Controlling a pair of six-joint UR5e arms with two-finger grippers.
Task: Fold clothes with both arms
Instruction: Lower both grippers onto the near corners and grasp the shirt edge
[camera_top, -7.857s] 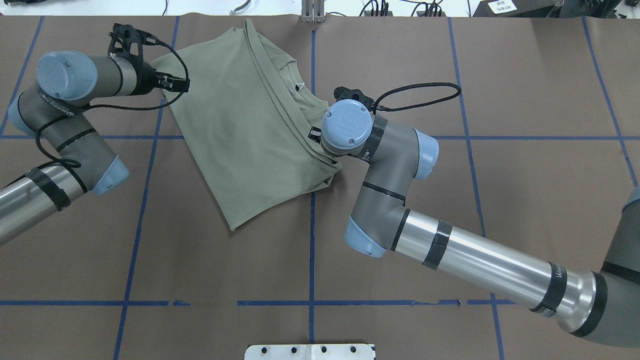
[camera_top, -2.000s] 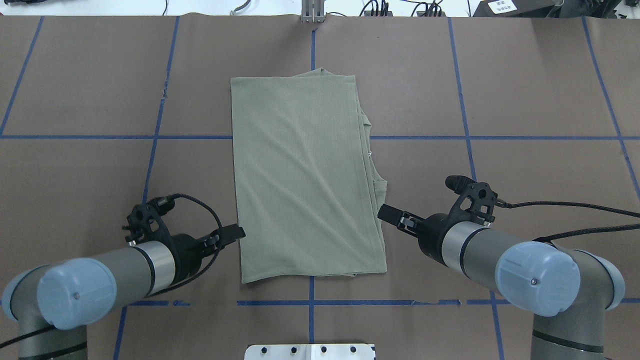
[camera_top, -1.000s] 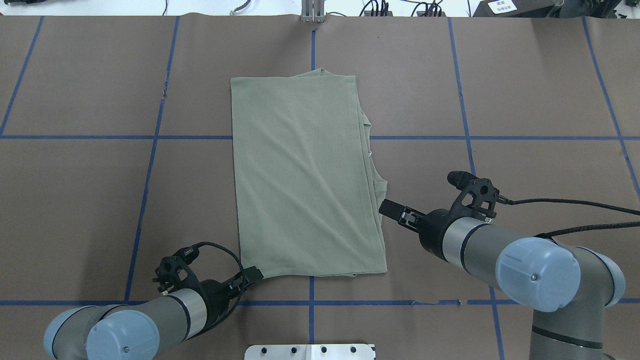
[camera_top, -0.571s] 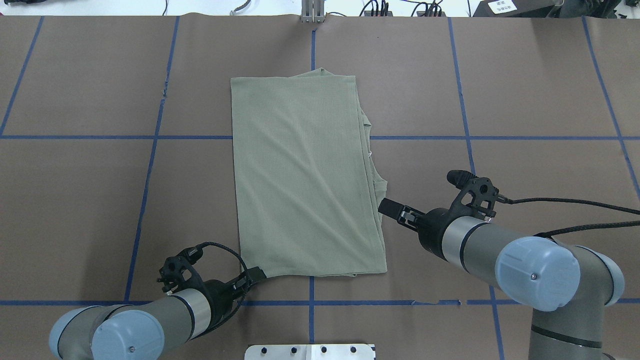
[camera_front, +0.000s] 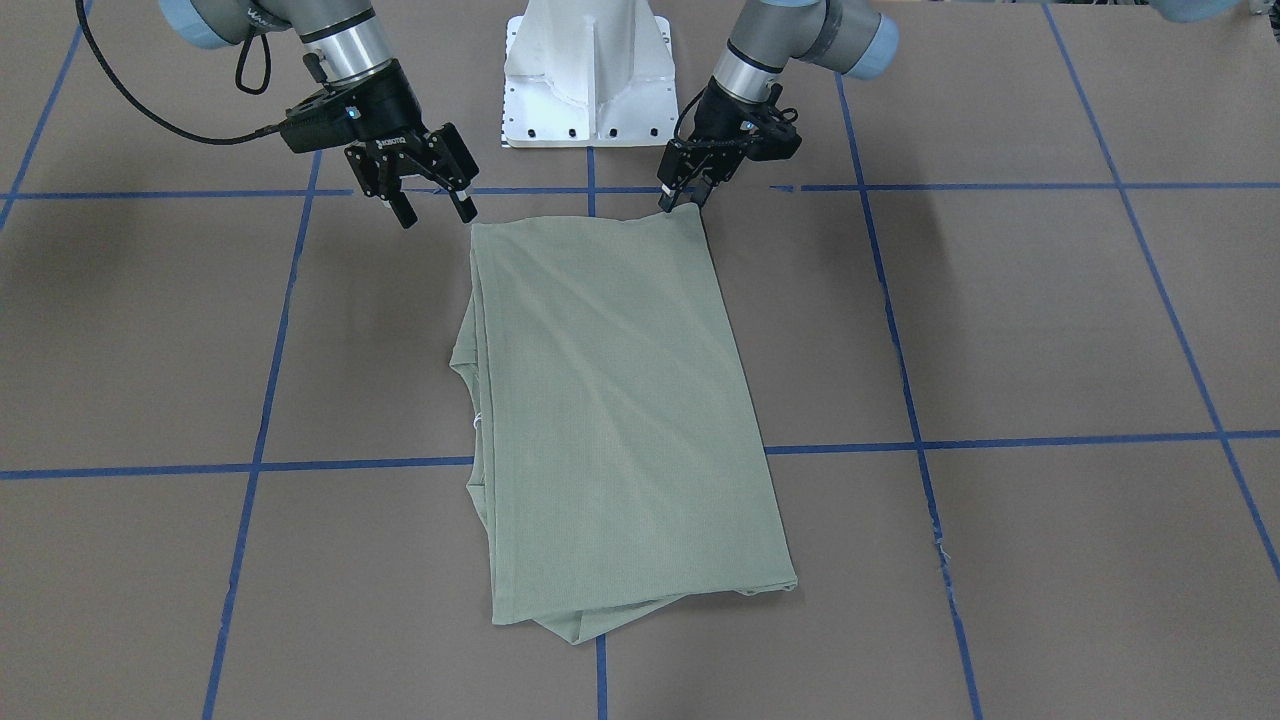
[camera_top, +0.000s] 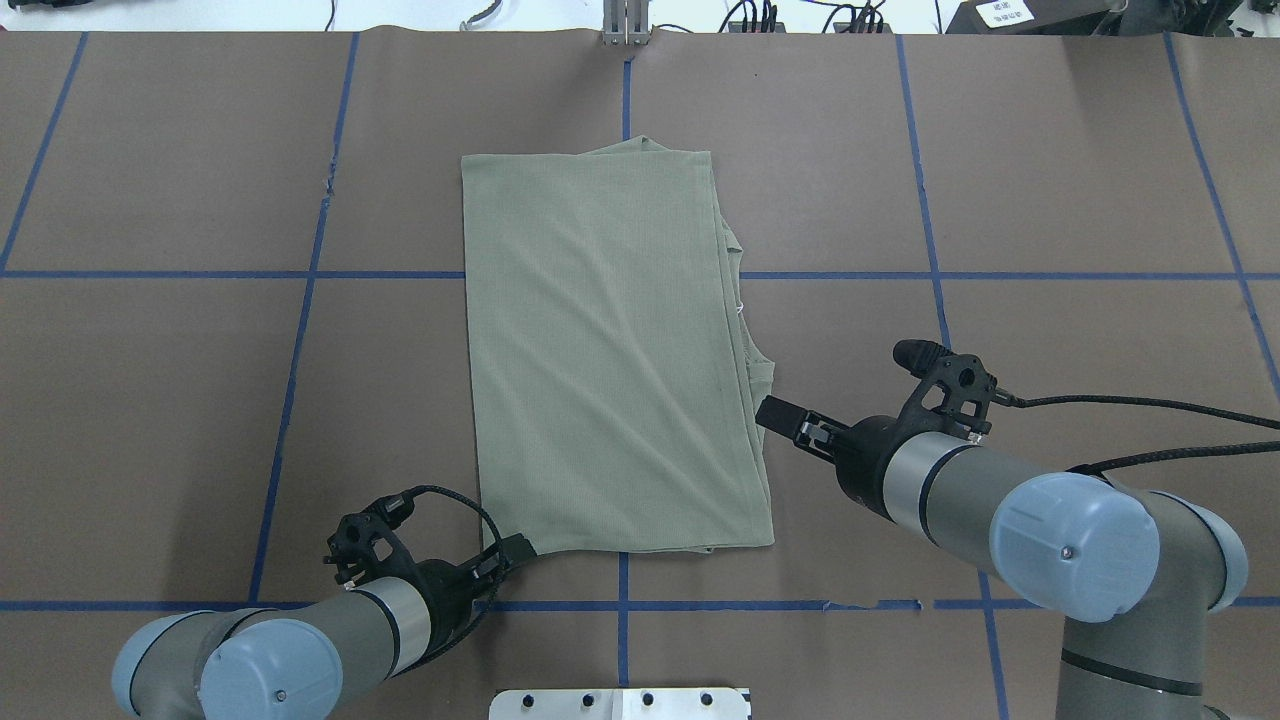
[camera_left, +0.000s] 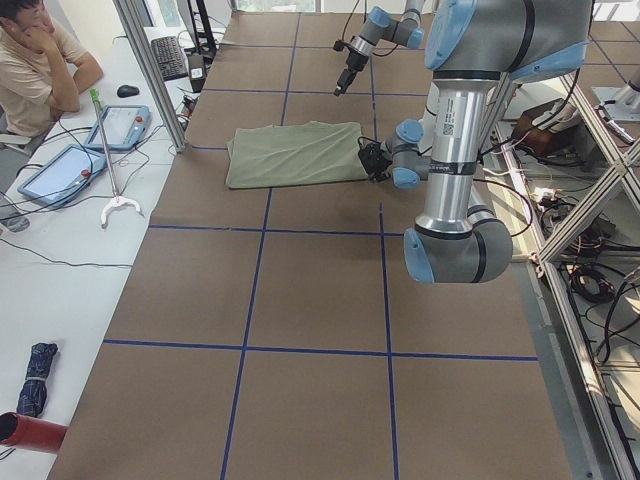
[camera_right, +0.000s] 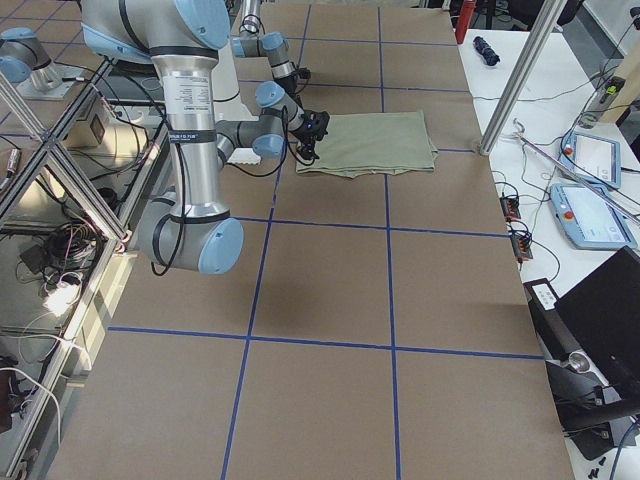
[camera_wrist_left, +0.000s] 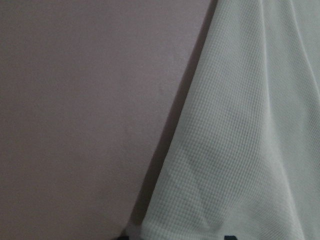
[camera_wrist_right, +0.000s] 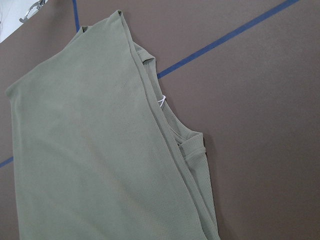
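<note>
The pale green shirt (camera_top: 610, 350) lies folded into a long rectangle in the middle of the table, its ribbed neck (camera_wrist_right: 192, 145) and white tag string (camera_top: 740, 306) peeking out along its right edge. My left gripper (camera_top: 517, 547) sits low at the shirt's near left corner (camera_front: 685, 215). In the left wrist view the cloth (camera_wrist_left: 240, 125) fills the right part of the frame and two dark fingertips show apart at the bottom edge. My right gripper (camera_front: 436, 212) hangs open beside the shirt's near right edge, above the table, holding nothing.
The brown table cover carries a blue tape grid (camera_top: 620, 606). The white pedestal base (camera_front: 590, 70) stands just behind both grippers. A metal post (camera_left: 150, 70), tablets (camera_left: 125, 125) and a seated person (camera_left: 40, 60) are at the far side table.
Earlier the shirt lay askew at the back left with both arms on it; it now lies straight. In the last two seconds my left gripper dropped to the near left corner. The right gripper barely moved.
</note>
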